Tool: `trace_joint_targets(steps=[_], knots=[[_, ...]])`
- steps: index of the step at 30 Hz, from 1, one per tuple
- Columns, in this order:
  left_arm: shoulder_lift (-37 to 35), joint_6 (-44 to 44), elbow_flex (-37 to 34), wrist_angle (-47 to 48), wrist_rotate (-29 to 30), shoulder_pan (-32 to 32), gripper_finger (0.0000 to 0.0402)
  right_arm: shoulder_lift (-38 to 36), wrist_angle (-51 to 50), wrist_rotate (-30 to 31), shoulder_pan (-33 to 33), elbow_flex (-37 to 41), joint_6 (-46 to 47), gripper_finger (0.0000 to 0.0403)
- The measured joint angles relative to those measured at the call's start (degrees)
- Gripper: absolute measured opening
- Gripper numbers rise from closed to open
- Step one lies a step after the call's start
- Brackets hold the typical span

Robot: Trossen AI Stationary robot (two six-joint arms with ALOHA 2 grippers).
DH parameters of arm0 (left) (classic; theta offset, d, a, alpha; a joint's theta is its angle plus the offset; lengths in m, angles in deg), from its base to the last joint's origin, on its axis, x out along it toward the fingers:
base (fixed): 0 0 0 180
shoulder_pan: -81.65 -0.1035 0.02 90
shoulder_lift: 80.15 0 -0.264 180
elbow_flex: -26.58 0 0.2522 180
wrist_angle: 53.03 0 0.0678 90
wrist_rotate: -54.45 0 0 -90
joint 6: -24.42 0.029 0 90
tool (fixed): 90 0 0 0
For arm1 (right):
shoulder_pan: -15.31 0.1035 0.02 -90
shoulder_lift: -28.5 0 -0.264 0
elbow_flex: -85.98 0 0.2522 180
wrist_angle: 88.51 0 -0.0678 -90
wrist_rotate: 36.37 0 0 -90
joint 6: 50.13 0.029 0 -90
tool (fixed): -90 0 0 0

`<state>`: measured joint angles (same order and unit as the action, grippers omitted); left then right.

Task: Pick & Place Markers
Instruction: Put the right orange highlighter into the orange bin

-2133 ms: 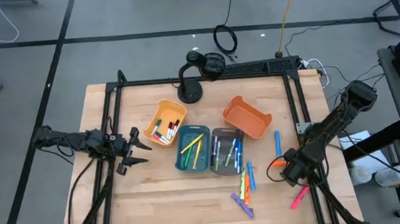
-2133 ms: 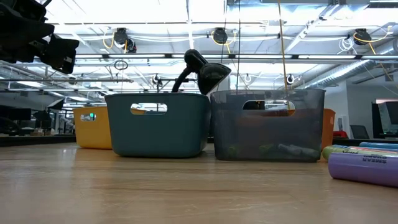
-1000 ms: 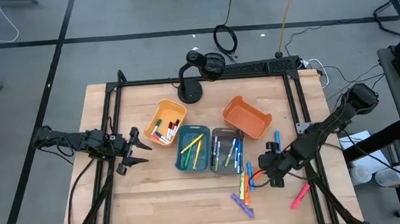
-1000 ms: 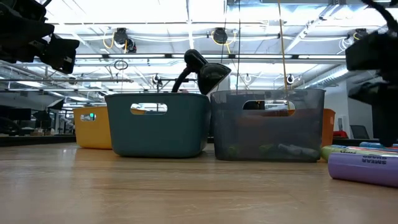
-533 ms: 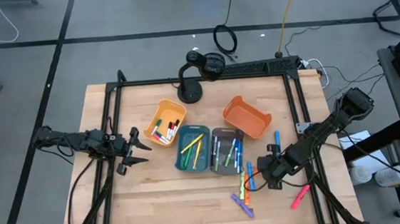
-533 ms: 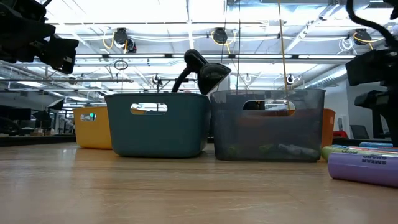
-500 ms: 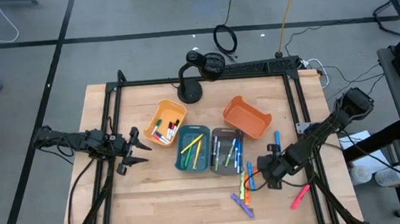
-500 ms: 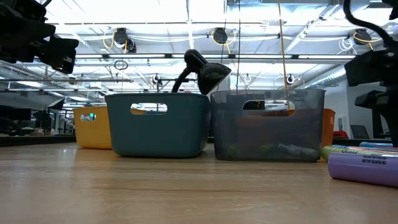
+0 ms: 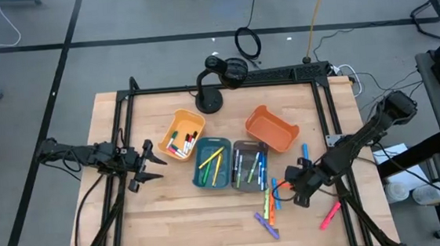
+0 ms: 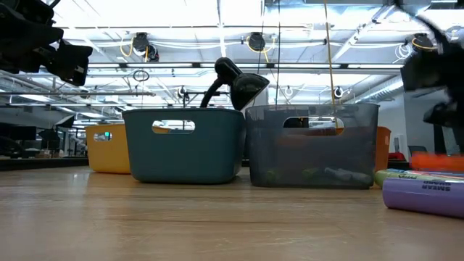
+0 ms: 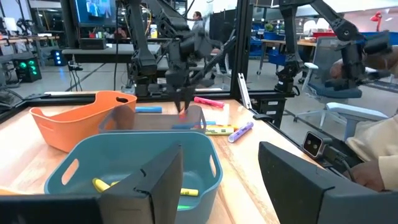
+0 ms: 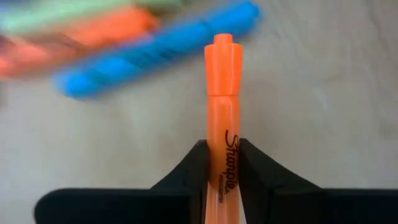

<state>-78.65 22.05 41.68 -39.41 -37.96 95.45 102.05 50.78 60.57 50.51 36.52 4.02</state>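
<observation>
My right gripper (image 9: 293,186) hangs low over the table's right half, just right of the grey bin (image 9: 249,166), and is shut on an orange marker (image 12: 222,93). In the low view that orange marker (image 10: 436,161) shows at the right edge, above the markers on the wood. Loose markers lie flat on the wood under and near the gripper: blue (image 9: 277,193), yellow-green (image 9: 267,206), purple (image 9: 266,226), pink (image 9: 329,215). More markers lie in the yellow bin (image 9: 180,134), teal bin (image 9: 211,163) and grey bin. My left gripper (image 9: 148,164) waits open at the table's left. My right gripper pinches the orange marker's barrel (image 12: 222,163) between its two fingers, at the printed stretch toward one end. The fingers slant down from above, and the marker runs on past the fingertips (image 12: 198,163). The marker is lifted a little clear of the table.
An orange bin (image 9: 271,128) stands at the back right, with a dark lamp stand (image 9: 210,92) behind the bins. Another blue marker (image 9: 304,157) lies right of the orange bin. A black frame rail (image 9: 326,122) runs along the table's right side. Bare wood lies in front of the bins.
My right gripper has dipped toward the loose markers right of the grey bin, rolled about its own line, taken hold of the orange marker and risen a little with it. The orange marker now shows off the wood in the low view.
</observation>
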Motion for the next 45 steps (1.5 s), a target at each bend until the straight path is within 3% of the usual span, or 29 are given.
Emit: trace_joint_targets(steps=[9, 17, 23, 28, 32, 38, 45], knots=[[-0.02, -0.01, 0.0, -0.02, 0.0, -0.02, 0.0214, -10.04, 8.05, 0.74, 0.13, -0.13, -1.96, 0.0051], [0.0, 0.0, 0.0, -0.02, 0.0, -0.02, 0.0214, -14.16, 17.67, 11.96, -1.81, -0.2, -10.06, 0.0051], [0.0, 0.0, 0.0, -0.02, 0.0, -0.02, 0.0214, -14.16, 22.23, 15.63, -9.28, -0.24, -14.36, 0.0052], [-0.01, -0.01, 0.0, -0.02, 0.0, 0.0, 0.0214, -14.16, 27.26, 15.05, -19.23, -0.24, -18.97, 0.0053], [-0.02, 0.0, 0.0, -0.02, 0.0, -0.01, 0.0214, -14.18, 29.9, 10.76, -28.99, -0.29, -22.78, 0.0053], [-0.01, 0.0, 0.0, -0.02, 0.0, 0.0, 0.0214, -13.4, 20.91, 4.81, -42.19, -0.29, -22.23, 0.0053], [0.0, 0.0, 0.0, -0.01, 0.0, 0.0, 0.0214, -11.41, 14.85, -1.24, -49.69, -0.29, -23.6, 0.0053]])
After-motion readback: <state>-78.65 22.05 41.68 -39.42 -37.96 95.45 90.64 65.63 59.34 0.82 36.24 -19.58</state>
